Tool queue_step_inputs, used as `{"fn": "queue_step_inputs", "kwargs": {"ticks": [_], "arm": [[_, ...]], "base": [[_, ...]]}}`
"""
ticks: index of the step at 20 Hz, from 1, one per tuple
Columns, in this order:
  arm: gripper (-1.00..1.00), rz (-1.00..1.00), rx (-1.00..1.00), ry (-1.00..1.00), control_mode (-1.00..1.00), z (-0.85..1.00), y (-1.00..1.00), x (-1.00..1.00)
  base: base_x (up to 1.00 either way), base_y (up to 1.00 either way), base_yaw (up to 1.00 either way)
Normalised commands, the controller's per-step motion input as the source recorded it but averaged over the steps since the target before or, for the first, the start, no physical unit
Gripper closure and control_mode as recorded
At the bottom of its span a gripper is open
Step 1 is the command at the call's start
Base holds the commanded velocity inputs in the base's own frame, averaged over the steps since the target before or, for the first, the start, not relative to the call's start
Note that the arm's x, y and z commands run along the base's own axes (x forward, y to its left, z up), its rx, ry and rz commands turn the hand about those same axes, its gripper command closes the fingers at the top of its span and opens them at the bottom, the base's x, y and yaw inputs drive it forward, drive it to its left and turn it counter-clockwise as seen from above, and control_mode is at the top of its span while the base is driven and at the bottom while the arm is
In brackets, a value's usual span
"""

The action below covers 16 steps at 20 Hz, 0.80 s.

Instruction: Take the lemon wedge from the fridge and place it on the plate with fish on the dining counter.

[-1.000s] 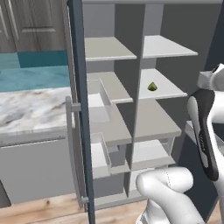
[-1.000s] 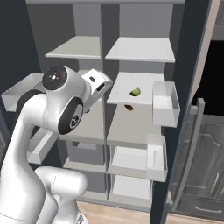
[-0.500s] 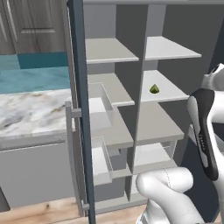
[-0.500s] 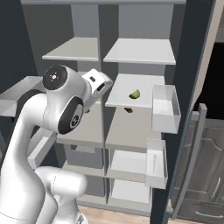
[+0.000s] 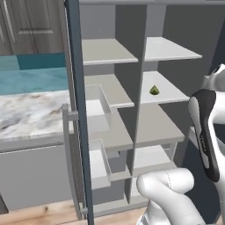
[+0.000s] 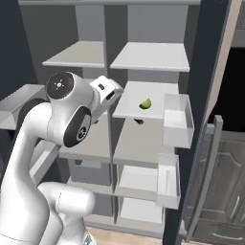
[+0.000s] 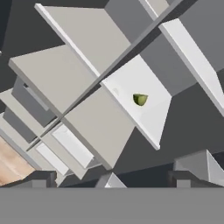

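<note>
You are at the reach step: the fridge [image 5: 132, 110] stands open and the wedge [image 5: 154, 90] sits alone on a right-hand shelf [image 6: 143, 91], right of centre in the left base view and just above centre in the hand view. Nothing is gripped. The gripper [image 7: 109, 177] points at the shelves, its tips low in the hand view, jaws apparently apart, though how wide you cannot tell. Next, you must line up and go in. Mind the shelf above, the centre divider [image 6: 109, 95] and the door bins [image 6: 178, 119].
</note>
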Motion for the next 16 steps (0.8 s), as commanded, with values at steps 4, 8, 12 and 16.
{"fn": "queue_step_inputs", "kwargs": {"ticks": [4, 8, 12, 16], "arm": [[-1.0, 0.0, 0.0, 0.0, 1.0, 0.0, 0.0, 0.0], [-1.0, 0.0, 0.0, 0.0, 1.0, 0.0, 0.0, 0.0], [-1.0, 0.0, 0.0, 0.0, 1.0, 0.0, 0.0, 0.0], [-1.0, 0.0, 0.0, 0.0, 1.0, 0.0, 0.0, 0.0]], "base": [[0.45, 0.0, 0.0], [0.45, -0.09, 0.0], [0.23, -0.27, 0.0], [0.18, -0.36, 0.0]]}}
